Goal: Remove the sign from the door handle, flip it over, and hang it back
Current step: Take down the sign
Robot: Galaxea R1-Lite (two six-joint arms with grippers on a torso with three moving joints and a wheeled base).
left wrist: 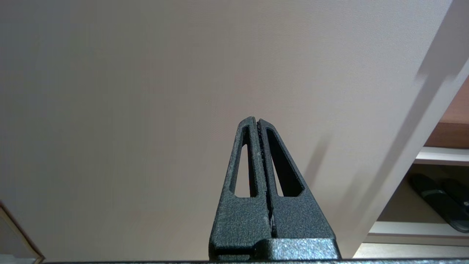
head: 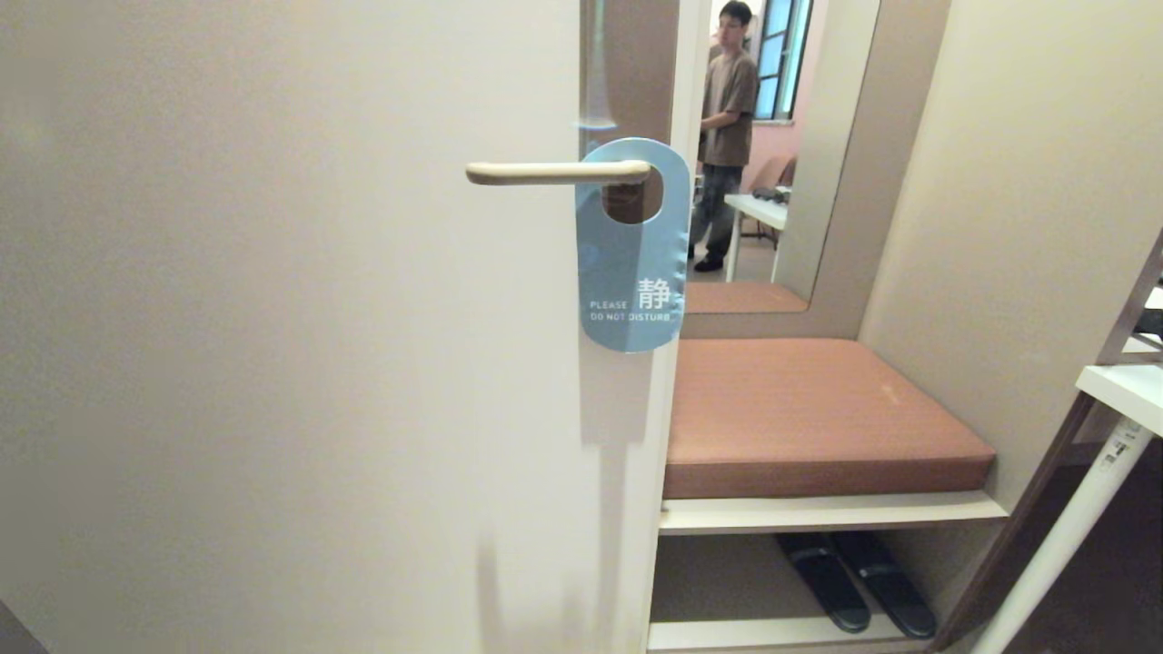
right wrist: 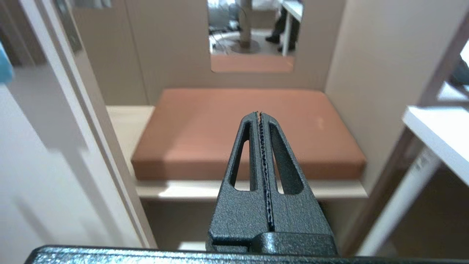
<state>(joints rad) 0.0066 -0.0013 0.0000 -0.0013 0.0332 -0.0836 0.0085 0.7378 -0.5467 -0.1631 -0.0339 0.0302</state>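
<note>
Nothing of the task looks done yet. The left gripper [left wrist: 258, 121], fingers pressed together and empty, faces the bare door [head: 273, 345]. Further right, the sign [head: 631, 272] hangs blue side out on the door handle [head: 554, 172]. The right gripper [right wrist: 259, 114], likewise closed and empty, points at the bench cushion [right wrist: 220, 124]; removing, turning over and rehanging all remain.
</note>
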